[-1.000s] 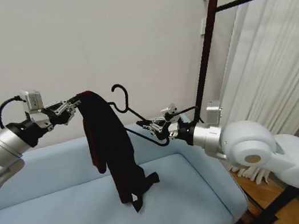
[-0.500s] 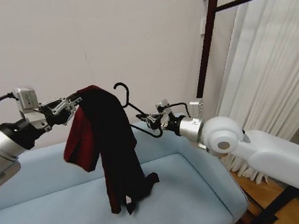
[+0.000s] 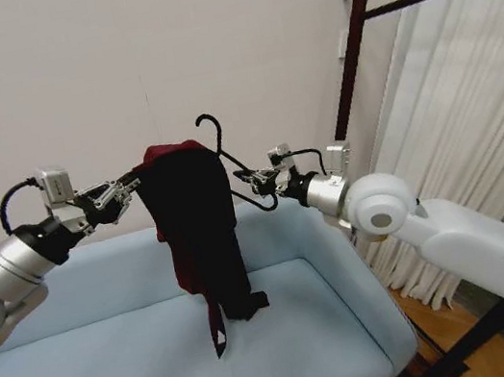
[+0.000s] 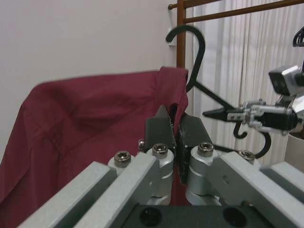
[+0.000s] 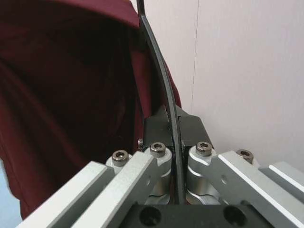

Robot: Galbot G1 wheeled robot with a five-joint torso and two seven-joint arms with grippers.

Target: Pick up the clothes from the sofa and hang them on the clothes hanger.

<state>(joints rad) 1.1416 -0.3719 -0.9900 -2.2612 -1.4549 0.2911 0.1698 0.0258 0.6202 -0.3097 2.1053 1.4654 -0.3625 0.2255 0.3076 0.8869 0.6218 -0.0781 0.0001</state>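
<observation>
Now: dark red shirt (image 3: 195, 228) is held up over the middle of the pale blue sofa (image 3: 99, 372), draped over a black hanger (image 4: 203, 47).

- The shirt's top bunches well above the sofa's back. The cloth falls in one long fold in front of the backrest toward the seat. Its lowest end hangs close to the cushion; I cannot tell whether it touches.
- The hanger's hook sticks up above the shirt. One bare arm slopes down out of the cloth toward the sofa's right end.
- The left gripper (image 3: 132, 183) is above the sofa's back, on the left side of the shirt. Its arm reaches in from the sofa's left end. In the left wrist view its fingers (image 4: 159, 130) are closed tight on the shirt's edge, with cloth pinched between the pads.
- The right gripper (image 3: 255, 185) is above the sofa's right half, just right of the shirt. In the right wrist view its fingers (image 5: 156, 126) are pressed together on the hanger's bare arm, and the black bar runs straight through the pinch.
- The two grippers face each other across the shirt, at about the same height over the sofa.
- A dark wooden rack (image 3: 351, 83) stands past the sofa's right end, with a white curtain (image 3: 476, 129) beyond it.
</observation>
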